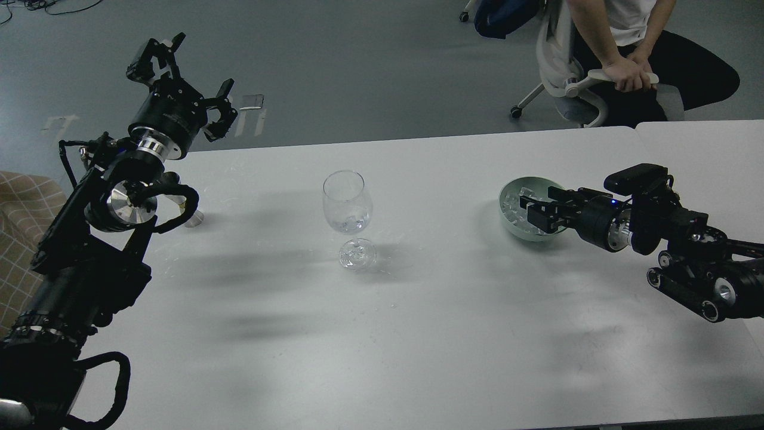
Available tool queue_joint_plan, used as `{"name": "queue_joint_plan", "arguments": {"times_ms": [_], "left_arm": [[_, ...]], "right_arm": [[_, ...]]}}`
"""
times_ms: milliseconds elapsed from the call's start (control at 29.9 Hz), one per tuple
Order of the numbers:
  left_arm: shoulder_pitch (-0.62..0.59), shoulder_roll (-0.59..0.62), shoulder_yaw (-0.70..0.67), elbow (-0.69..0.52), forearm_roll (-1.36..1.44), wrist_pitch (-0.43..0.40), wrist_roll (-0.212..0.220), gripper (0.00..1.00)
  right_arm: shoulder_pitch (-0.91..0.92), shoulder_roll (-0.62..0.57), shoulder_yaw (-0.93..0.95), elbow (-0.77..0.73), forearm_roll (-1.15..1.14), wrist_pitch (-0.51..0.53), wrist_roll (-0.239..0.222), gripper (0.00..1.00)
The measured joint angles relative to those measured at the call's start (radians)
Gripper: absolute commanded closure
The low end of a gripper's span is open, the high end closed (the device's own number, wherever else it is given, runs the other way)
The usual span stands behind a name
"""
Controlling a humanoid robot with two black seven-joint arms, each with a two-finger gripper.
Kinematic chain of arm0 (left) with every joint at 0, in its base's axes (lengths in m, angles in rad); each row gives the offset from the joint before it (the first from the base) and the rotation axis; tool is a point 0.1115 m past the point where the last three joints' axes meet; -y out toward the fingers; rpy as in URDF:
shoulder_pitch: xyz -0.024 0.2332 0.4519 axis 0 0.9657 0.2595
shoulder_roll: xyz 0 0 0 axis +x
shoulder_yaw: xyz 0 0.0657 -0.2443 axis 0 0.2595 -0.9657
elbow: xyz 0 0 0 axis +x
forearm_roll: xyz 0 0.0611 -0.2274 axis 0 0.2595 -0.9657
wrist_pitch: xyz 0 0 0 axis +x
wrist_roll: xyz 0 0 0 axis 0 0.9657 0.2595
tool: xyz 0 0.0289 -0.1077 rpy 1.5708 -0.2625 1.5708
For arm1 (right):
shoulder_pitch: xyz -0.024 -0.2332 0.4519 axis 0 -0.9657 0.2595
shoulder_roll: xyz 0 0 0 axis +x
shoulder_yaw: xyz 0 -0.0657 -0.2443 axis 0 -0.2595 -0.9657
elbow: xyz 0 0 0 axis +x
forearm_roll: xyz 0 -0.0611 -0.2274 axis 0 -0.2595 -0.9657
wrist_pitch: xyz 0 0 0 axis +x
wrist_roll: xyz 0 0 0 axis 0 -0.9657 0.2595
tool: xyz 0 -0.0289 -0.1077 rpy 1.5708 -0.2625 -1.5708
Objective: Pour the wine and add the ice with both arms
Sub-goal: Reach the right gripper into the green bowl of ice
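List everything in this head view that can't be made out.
- Small clear container behind the left arm: mostly hidden by the arm.
- Ice in the green bowl: partly covered by the right gripper; whether it holds a cube is unclear.
- Wine glass: liquid level too faint.
- Seated person: head cut off by top edge.

No legible text, label, brand or number anywhere on the table, glass, bowl or arms.

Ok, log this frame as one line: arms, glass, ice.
left gripper: open, raised, empty | right gripper: over ice in bowl, grasp unclear | wine glass: upright mid-table, a little liquid
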Motion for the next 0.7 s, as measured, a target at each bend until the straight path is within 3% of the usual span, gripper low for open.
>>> {"name": "queue_joint_plan", "arguments": {"times_ms": [434,702], "left_arm": [[0.005,0.001,-0.001,0.000,-0.016,-0.004,-0.031,0.04],[0.007,0.014,0.001,0.001,-0.075,-0.004,-0.031,0.04]], "right_arm": [[-0.005,0.001,0.000,0.000,0.003,-0.044,0.002,0.43],[-0.005,0.001,-0.001,0.003,0.003,-0.045,0.002,0.43]]}}
